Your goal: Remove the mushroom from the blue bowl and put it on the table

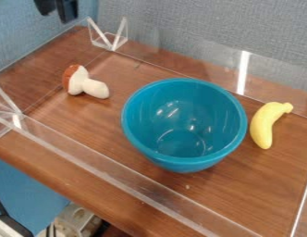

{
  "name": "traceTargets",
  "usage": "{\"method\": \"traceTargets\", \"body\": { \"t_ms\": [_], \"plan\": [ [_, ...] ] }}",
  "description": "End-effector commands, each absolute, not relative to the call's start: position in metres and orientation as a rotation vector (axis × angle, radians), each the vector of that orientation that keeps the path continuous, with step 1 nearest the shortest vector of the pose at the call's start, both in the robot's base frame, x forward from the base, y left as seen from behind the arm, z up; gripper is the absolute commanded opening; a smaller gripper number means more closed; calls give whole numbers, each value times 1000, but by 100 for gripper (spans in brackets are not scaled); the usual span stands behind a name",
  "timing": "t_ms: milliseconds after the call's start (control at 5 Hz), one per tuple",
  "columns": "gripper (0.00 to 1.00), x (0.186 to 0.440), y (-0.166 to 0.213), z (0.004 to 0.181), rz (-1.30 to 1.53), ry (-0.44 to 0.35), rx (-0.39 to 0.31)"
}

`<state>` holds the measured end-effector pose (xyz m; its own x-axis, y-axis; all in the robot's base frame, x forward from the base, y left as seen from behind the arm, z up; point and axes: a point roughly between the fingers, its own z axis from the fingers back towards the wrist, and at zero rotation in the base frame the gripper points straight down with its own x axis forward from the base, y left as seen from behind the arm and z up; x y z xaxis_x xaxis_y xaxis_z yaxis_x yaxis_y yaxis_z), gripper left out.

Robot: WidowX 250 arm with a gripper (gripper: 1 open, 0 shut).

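The mushroom lies on its side on the brown table, left of the blue bowl. Its orange-brown cap points to the back left and its cream stem to the right. The bowl stands upright in the middle of the table with nothing inside it. My gripper hangs high at the top left, above and behind the mushroom, mostly cut off by the frame's edge. Its two dark fingers stand apart, open, with nothing between them.
A yellow banana lies to the right of the bowl. Low clear acrylic walls run around the table's edges, with a clear triangular bracket at the back left. A grey-blue wall rises behind.
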<state>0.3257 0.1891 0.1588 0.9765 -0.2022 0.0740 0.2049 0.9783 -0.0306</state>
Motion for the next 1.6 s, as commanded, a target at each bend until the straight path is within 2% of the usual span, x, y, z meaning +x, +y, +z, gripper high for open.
{"method": "traceTargets", "body": {
  "t_ms": [0, 400, 600, 800, 1000, 1200, 1400],
  "plan": [
    [100, 315, 192, 205, -216, -149, 2],
    [100, 281, 191, 192, -219, -131, -52],
    [100, 282, 192, 184, -257, -128, -71],
    [0, 284, 193, 176, -278, -125, -91],
    [100, 277, 188, 164, -334, -116, -111],
    [100, 272, 184, 153, -344, -124, -133],
    [100, 279, 179, 147, -362, -124, -148]
  ]
}}
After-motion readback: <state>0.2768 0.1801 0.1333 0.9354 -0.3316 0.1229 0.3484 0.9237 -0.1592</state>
